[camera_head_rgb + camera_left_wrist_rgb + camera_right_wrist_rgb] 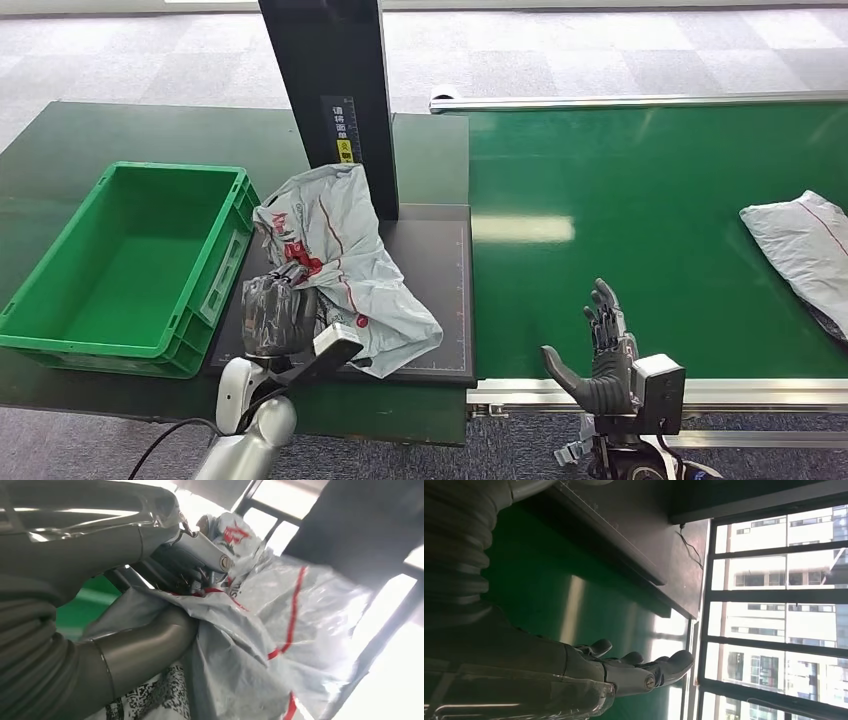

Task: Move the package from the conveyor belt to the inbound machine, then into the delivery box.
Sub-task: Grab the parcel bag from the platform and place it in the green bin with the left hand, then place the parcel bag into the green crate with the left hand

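Post (335, 90): a vertical strip label of white Chinese characters above a small yellow mark, too small to read. Package (335, 255): red printed logo and lettering, crumpled and illegible; in the left wrist view a black-and-white code patch (165, 700) showed, unreadable.

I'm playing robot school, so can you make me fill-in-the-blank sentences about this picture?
1. The left hand holds the grey ____ on the dark platform.
2. The crate beside it is ____ in colour.
3. The right hand holds ____ above the conveyor belt.
4. Another package lies on the ____.

Missing words: package; green; nothing; conveyor belt
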Available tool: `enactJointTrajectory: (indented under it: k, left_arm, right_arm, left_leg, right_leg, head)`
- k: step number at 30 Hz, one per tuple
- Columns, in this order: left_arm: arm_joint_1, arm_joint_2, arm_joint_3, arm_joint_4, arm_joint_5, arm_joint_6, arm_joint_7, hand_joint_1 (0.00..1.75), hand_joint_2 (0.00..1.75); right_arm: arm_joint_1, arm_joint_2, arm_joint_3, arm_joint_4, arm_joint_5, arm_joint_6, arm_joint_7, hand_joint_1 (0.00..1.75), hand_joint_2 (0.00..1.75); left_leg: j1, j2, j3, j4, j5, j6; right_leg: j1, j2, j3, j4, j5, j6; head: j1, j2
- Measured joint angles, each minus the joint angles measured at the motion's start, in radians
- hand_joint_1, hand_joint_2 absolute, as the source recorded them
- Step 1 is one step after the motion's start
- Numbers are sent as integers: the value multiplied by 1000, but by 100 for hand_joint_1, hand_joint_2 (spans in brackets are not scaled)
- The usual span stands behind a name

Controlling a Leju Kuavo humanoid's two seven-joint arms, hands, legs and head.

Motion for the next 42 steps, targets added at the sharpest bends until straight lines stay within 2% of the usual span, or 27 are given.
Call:
enactJointTrajectory:
  k: [4, 6, 8, 11, 13, 16, 18, 19, 20, 23, 24, 27, 29, 33, 35, 42]
  left_arm:
    - [30, -75, 94, -171, -81, 5, -203, 175, 175]
    - [28, -103, 140, -253, -135, 5, -245, 175, 175]
    - [6, -116, 186, -321, -221, 5, -241, 175, 175]
    - [-58, -115, 246, -366, -358, 5, -159, 175, 175]
    - [-94, -110, 274, -377, -400, 6, -113, 175, 175]
    - [-121, -107, 299, -391, -413, 6, -99, 175, 175]
    - [-134, -100, 306, -391, -434, 6, -67, 175, 87]
    - [-146, -84, 304, -379, -460, 6, -10, 175, 44]
    - [-166, -53, 293, -354, -489, 6, 83, 175, 0]
    - [-275, 86, 224, -188, -530, -8, 467, 175, 0]
    - [-319, 128, 200, -118, -531, -22, 568, 175, 0]
    - [-460, 239, 122, 110, -532, -123, 747, 175, 0]
    - [-544, 298, 65, 254, -532, -206, 808, 175, 0]
    - [-644, 365, -18, 438, -532, -276, 834, 175, 0]
    - [-678, 383, -48, 504, -532, -347, 840, 175, 0]
    - [-785, 413, -140, 702, -532, -736, 836, 175, 0]
  right_arm:
    - [-2, 3, 0, 0, 0, 0, -5, 0, 175]
    - [-6, 3, 0, 2, 0, 1, -7, 0, 175]
    - [-12, 3, 0, 4, -2, 2, -8, 0, 175]
    - [-24, 2, 0, 11, -7, 5, -9, 0, 175]
    - [-29, 1, 0, 15, -8, 6, -9, 0, 175]
    - [-32, 0, 0, 18, -9, 6, -9, 0, 175]
    - [-35, 0, 0, 20, -10, 6, -9, 0, 175]
    - [-36, -1, 0, 21, -11, 6, -9, 0, 175]
    - [-37, -2, 1, 22, -13, 6, -9, 0, 175]
    - [-38, -9, 2, 28, -24, 0, -12, 0, 175]
    - [-36, -12, 3, 29, -28, -5, -13, 0, 175]
    - [-31, -20, 2, 29, -38, -18, -16, 0, 175]
    - [-26, -24, 2, 29, -40, -20, -16, 0, 175]
    - [-21, -27, 2, 29, -40, -20, -16, 0, 175]
    - [-21, -29, 2, 29, -40, -20, -16, 0, 175]
    - [-50, -36, 1, 52, -41, -20, -20, 0, 175]
  left_leg:
    - [0, 0, -2, 0, 0, 0]
    - [0, 0, -2, 0, 0, 0]
    - [0, 0, -2, 0, 0, 0]
    - [0, 0, -2, 0, 1, 0]
    - [1, 0, -2, 0, 1, 0]
    - [1, 0, -2, 0, 1, 0]
    - [0, 0, -2, 0, 1, 0]
    - [0, 0, -2, 0, 1, 0]
    - [0, 0, -2, 0, 1, 0]
    - [1, 0, -2, 0, 2, -1]
    - [1, 0, -2, 0, 3, -1]
    - [2, 1, -2, 0, 4, -3]
    - [2, 2, -2, 0, 5, -3]
    - [2, 5, -3, 0, 4, -3]
    - [2, 4, -5, 0, 4, -4]
    - [2, 3, -7, 0, 4, -4]
  right_leg:
    - [0, 0, -1, 0, 0, 0]
    - [0, 0, -2, 0, 0, 0]
    - [0, 0, -2, 0, 0, 0]
    - [0, 0, -2, 0, 0, 0]
    - [1, 0, -2, 0, 0, 0]
    - [0, 0, -2, 0, 0, 0]
    - [0, 0, -2, 0, 0, 0]
    - [0, 0, -3, 0, 0, 0]
    - [0, 0, -3, 0, 0, 0]
    - [1, 0, -4, 0, 1, -1]
    - [1, 0, -4, 0, 1, -2]
    - [2, 1, -4, 1, 3, -3]
    - [2, 2, -4, 1, 3, -4]
    - [2, 4, -6, 1, 4, -4]
    - [2, 4, -7, 1, 4, -4]
    - [2, 4, -8, 1, 4, -4]
  head:
    - [0, 0]
    - [0, 0]
    - [0, 0]
    - [0, 0]
    - [0, 0]
    - [0, 0]
    - [0, 0]
    - [0, 0]
    - [0, 0]
    - [0, 0]
    - [-1, 0]
    - [0, 0]
    - [0, 0]
    - [0, 0]
    - [0, 0]
    - [0, 0]
